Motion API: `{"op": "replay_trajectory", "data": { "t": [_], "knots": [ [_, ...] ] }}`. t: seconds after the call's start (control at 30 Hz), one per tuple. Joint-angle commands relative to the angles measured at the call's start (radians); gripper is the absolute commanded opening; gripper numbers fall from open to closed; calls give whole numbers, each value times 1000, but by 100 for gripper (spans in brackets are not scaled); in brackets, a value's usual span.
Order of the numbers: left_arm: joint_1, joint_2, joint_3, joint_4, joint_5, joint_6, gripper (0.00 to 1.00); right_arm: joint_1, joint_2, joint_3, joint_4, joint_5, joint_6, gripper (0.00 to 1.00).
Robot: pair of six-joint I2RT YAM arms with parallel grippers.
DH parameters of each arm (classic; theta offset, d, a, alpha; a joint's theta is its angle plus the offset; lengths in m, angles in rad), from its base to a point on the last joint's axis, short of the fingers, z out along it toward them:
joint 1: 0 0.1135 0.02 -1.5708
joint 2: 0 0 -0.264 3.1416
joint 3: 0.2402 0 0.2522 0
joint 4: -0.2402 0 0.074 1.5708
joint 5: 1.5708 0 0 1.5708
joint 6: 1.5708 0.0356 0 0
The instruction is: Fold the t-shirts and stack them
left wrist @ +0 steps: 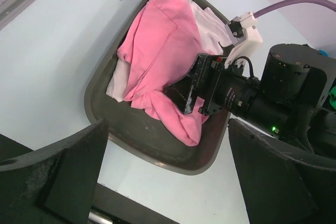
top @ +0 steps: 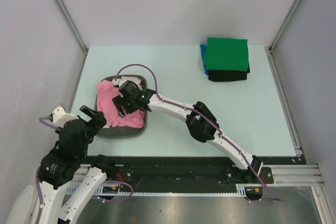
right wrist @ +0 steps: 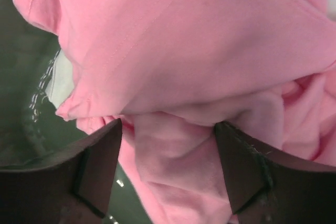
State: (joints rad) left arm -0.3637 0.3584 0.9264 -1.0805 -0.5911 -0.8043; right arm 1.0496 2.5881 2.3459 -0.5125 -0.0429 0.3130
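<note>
A pink t-shirt (top: 113,106) is seen crumpled in a grey tray (top: 123,131) near the table's (top: 178,82) near-left corner. A white t-shirt (left wrist: 207,30) is largely buried beneath it, with only patches showing at the tray's far and left sides. The right hand (top: 124,109) is lowered onto the pink cloth, its fingers apart with a fold bulging between them, not clamped. From the right wrist the view is almost filled by pink fabric, and the tray floor is glimpsed only at the left.

The left hand (top: 97,115) is held just beside the tray's near-left rim, fingers spread wide with nothing between them.

Near the far-right corner, well apart from the tray, a folded green t-shirt (top: 227,53) is stacked on a black t-shirt (top: 228,74). A blue t-shirt (top: 203,59) shows only as a sliver at the stack's left edge.
</note>
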Motion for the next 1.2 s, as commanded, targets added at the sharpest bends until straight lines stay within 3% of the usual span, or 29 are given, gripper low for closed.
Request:
{"op": "replay_trajectory", "data": {
  "t": [0.0,0.03,0.07,0.13,0.17,0.2,0.43,0.73,0.87,0.97,1.17],
  "knots": [
    [6,-18,2,-2,-13,8,100,-11,38,49,31,23,5,65],
    [6,-19,6,-2,-19,11,100,-10,41,47,23,28,6,57],
    [6,-21,11,-1,-24,22,100,-11,43,46,20,34,8,39],
    [6,-19,14,5,-24,22,100,-11,35,41,16,43,8,23],
    [6,-19,11,4,-16,22,100,-10,29,43,14,43,8,4],
    [6,-16,6,10,-12,22,100,-7,23,43,11,78,6,0],
    [6,-16,-8,16,-1,20,100,10,-121,55,23,184,-54,0],
    [6,-4,-9,16,-3,14,100,-19,-551,84,71,327,-161,0],
    [6,5,-12,45,22,17,100,-36,-727,58,49,483,-242,0],
    [6,28,-18,68,40,28,100,-68,-897,-68,60,563,-272,0],
    [6,83,-47,171,128,70,100,-183,-1286,-543,123,623,-217,0]
  ]
}}
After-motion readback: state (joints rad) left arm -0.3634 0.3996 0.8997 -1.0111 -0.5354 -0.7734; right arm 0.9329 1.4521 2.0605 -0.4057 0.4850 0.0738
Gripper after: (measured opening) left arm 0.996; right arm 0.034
